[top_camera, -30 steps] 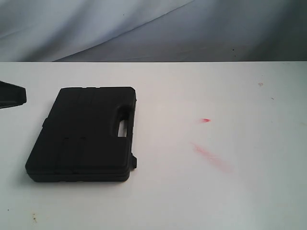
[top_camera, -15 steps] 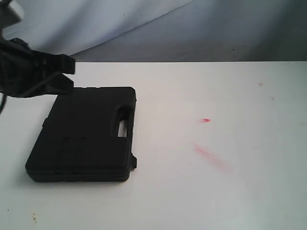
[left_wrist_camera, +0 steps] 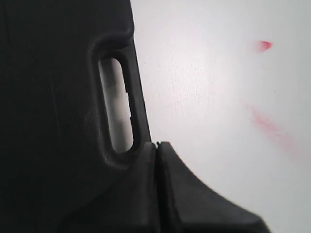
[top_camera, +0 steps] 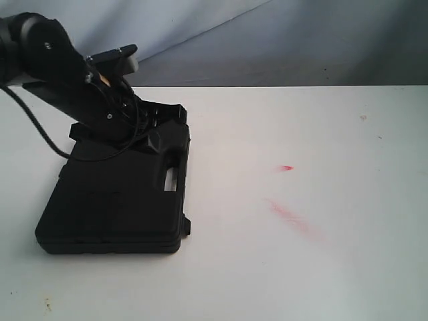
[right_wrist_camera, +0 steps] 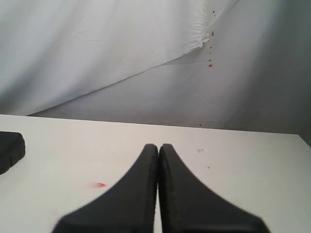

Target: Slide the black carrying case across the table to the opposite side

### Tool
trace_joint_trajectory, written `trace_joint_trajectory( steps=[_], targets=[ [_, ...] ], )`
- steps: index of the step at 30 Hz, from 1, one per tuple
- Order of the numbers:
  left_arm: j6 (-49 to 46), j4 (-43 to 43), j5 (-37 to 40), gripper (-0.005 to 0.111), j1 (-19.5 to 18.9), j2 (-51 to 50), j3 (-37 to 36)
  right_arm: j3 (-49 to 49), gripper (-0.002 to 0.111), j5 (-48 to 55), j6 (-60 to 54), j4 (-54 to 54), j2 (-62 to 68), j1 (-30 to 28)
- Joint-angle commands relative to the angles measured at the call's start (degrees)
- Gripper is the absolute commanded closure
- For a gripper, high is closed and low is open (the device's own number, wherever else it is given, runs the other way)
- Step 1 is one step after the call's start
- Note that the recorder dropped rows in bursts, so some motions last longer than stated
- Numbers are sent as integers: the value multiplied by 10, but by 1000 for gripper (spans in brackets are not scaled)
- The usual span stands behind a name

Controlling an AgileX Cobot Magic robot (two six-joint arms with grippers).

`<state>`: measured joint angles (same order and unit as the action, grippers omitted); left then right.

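The flat black case lies on the left part of the white table, with its slot-shaped handle cutout facing the middle. My left gripper reaches in from the upper left over the case's far end. In the left wrist view it is shut and empty, its tips just beyond one end of the handle cutout, at the edge of the case. Whether they touch the case cannot be told. My right gripper is shut, empty and above bare table, far from the case corner.
Red smears and a small red spot mark the table right of the case. A grey cloth backdrop hangs behind the far table edge. The left arm's cable loops over the far part of the case.
The left arm has swung in from the left edge and come down over the far end of the case, near the handle. The case has not moved.
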<state>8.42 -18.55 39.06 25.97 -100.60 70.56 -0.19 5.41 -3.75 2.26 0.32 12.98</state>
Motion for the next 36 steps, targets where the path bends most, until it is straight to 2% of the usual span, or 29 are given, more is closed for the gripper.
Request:
trace_joint_trajectory(
  steps=[1, 8, 11, 16, 18, 27, 32, 36],
  targets=[
    [36, 2, 2, 107, 3, -39, 30, 2, 108, -1, -1, -1, -3, -3],
    [114, 64, 7, 107, 3, -77, 73, 2, 108, -1, -1, -1, -3, -3],
    [128, 97, 37, 107, 6, -97, 102, 2, 108, -1, -1, -1, -3, -3],
    [216, 232, 90, 107, 41, -129, 158, 2, 108, -1, -1, -1, -3, -3],
    [235, 261, 109, 107, 52, -145, 185, 2, 108, -1, -1, -1, -3, -3],
    [243, 228, 167, 107, 54, -220, 291, 2, 108, -1, -1, -1, -3, -3],
    [243, 196, 173, 107, 54, -252, 322, 2, 108, -1, -1, -1, -3, -3],
    [240, 210, 190, 105, 54, -278, 344, 2, 108, -1, -1, -1, -3, -3]
  ],
)
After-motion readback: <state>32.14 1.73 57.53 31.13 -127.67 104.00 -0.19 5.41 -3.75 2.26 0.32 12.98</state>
